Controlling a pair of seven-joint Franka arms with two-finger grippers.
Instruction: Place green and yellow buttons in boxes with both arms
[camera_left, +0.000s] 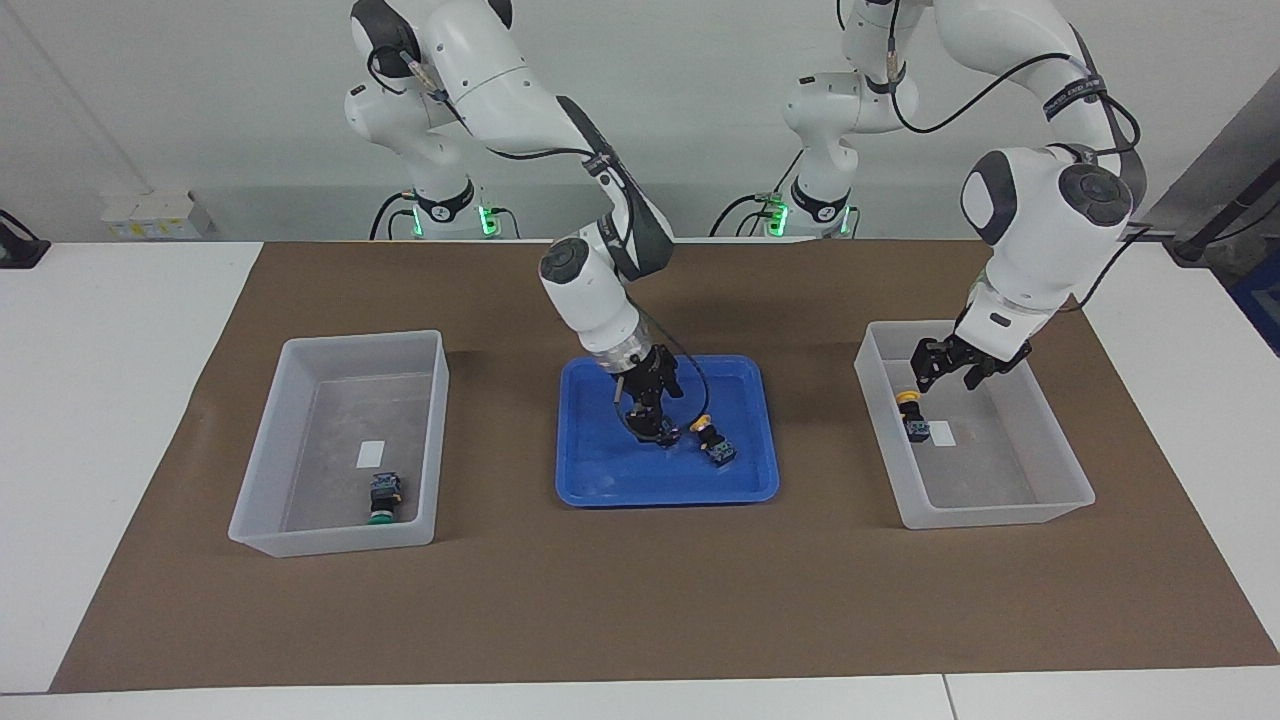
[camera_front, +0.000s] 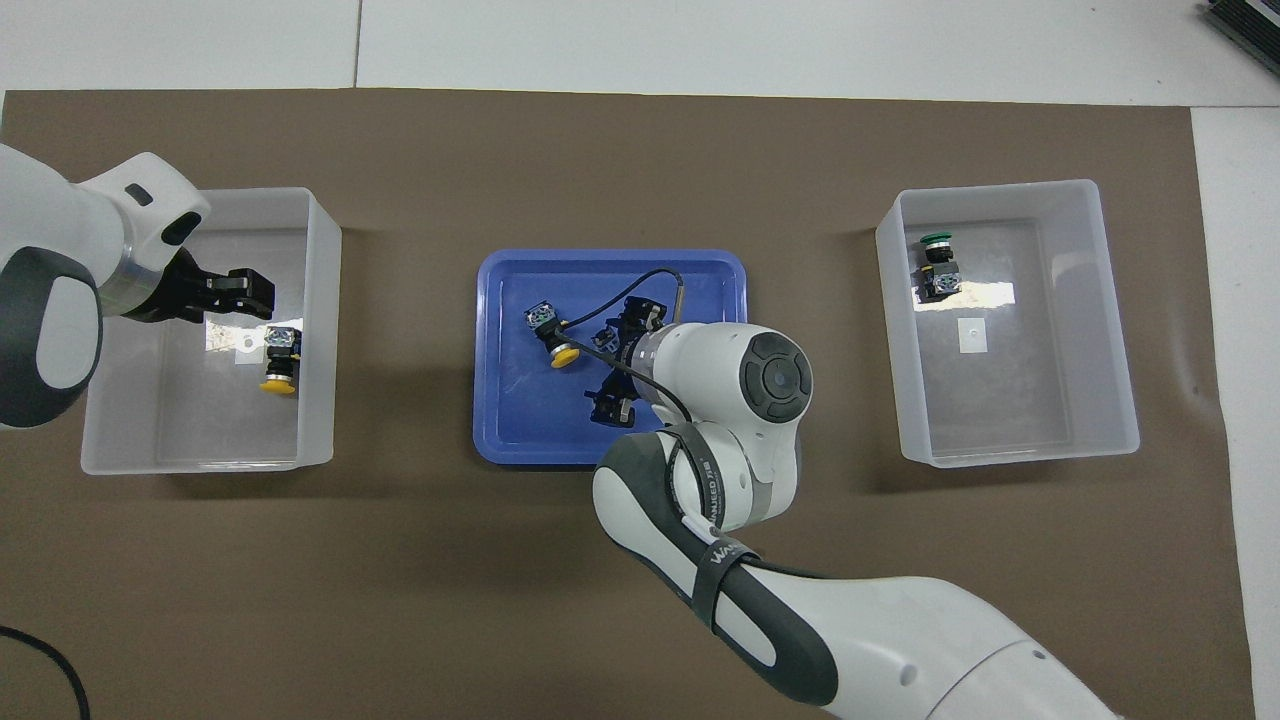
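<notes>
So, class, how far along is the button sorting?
Done: one green button lies in the box at the right arm's end, one yellow button in the other box, under the open left gripper. In hand: the right gripper is down in the blue tray. Remaining: the tray's yellow button; no second green shows.

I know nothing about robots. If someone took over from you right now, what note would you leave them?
Left claw: open, empty, over the left arm's box.
Right claw: down in the blue tray.
Done: first yellow button lies in the left arm's box; green button in the right arm's box.
Left: second yellow button, in the tray beside the right claw; the other green one is not visible.
</notes>
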